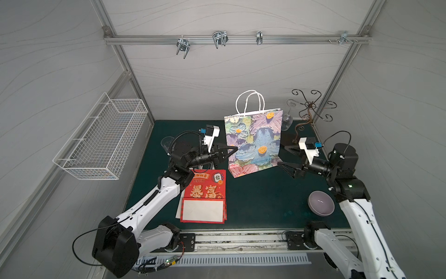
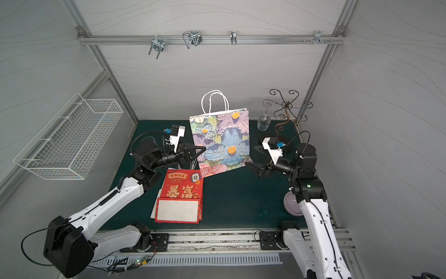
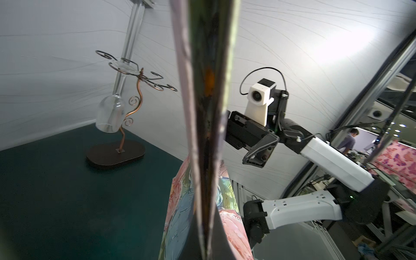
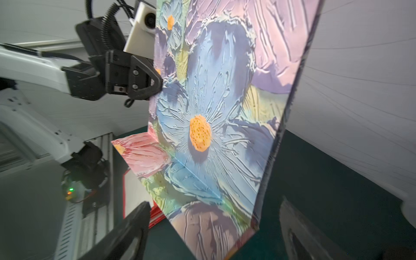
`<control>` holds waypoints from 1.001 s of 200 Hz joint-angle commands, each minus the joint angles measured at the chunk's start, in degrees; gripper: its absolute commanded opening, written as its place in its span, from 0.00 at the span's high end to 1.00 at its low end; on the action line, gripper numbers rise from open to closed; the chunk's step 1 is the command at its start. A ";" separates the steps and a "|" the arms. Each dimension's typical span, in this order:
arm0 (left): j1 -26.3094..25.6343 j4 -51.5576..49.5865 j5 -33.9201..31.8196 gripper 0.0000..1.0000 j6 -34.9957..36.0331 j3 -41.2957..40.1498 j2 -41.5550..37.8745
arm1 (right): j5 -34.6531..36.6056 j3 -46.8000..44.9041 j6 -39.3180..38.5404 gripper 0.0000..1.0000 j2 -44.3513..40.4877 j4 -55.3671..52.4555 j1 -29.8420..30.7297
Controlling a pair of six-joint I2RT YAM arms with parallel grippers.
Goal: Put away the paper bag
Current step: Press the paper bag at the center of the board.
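Observation:
The paper bag (image 1: 255, 142) (image 2: 222, 142), printed with flowers and folded flat, is held upright above the green table with its white handles (image 1: 249, 101) up. My left gripper (image 1: 235, 149) (image 2: 204, 148) is shut on the bag's left edge at mid height. In the left wrist view the bag's edge (image 3: 209, 112) runs straight out from the left gripper (image 3: 207, 249). My right gripper (image 1: 282, 155) (image 2: 251, 156) stands open at the bag's lower right edge. In the right wrist view the bag (image 4: 213, 112) shows between the spread fingers (image 4: 135, 220), untouched by them.
A red paper bag (image 1: 205, 193) lies flat in front of the left arm. A white wire basket (image 1: 101, 137) hangs on the left wall, and hooks (image 1: 219, 38) on the top rail. A wire glass rack (image 1: 311, 108) with a wine glass (image 1: 287, 120) stands back right; a purple bowl (image 1: 321, 202) front right.

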 commanded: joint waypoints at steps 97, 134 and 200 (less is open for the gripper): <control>-1.47 15.47 12.61 1.00 -12.22 1.12 3.62 | -9.41 -11.80 -5.69 0.03 -0.13 3.61 -0.07; -3.28 16.07 17.15 1.00 -14.23 3.12 5.30 | -19.90 -7.91 -2.75 0.05 1.62 3.48 0.63; -3.37 16.86 17.02 1.00 -15.07 3.47 5.67 | -25.77 -5.25 0.58 0.38 3.26 5.26 1.33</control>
